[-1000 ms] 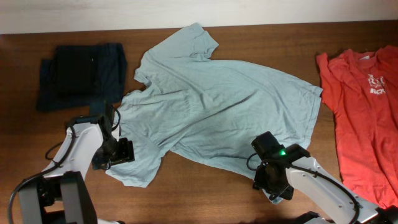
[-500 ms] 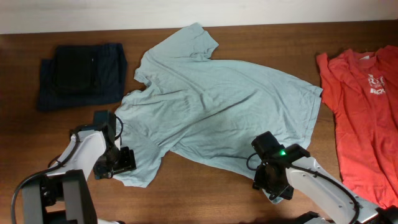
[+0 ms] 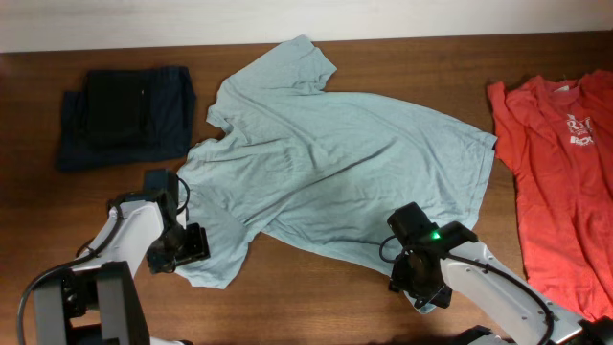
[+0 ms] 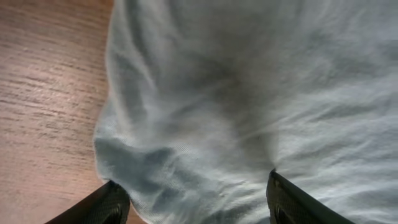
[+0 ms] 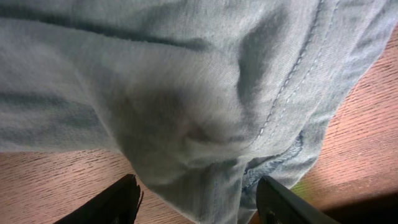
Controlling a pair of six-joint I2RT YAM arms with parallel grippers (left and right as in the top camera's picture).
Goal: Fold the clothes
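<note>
- Grey-blue T-shirt (image 3: 345,163) lay spread and skewed mid-tabletop (image 3: 306,302), with one sleeve toward the back edge and the other toward the front-left corner.
- Left gripper (image 4: 193,208) sat on the front-left sleeve. Its fingers were spread wide with bunched cloth between them, and nothing was pinched.
- Right gripper (image 5: 196,205) sat over the hem near the front edge. Its fingers were also apart, with a lump of cloth and the stitched hem between them. It looked unclamped, though contact at the tips could not be told.
- Risk: if the jaws closed on only the top layer or a shallow wrinkle, the cloth would likely slip out on the lift.
- Risk: if one side caught and the other missed, the shirt would probably drag crooked and the fold would come out skewed.
- Risk: fingertips pressed hard into the wood could snag or scrape.
- Red T-shirt (image 3: 556,182) lay at the right edge, partly cut off by the frame. Its white print was too small to read.
- Navy clothes (image 3: 124,115) lay at the back-left. The number of pieces was unclear.
- Both wrist views cropped the fingertips at the bottom. The layer count under each gripper was hidden.
</note>
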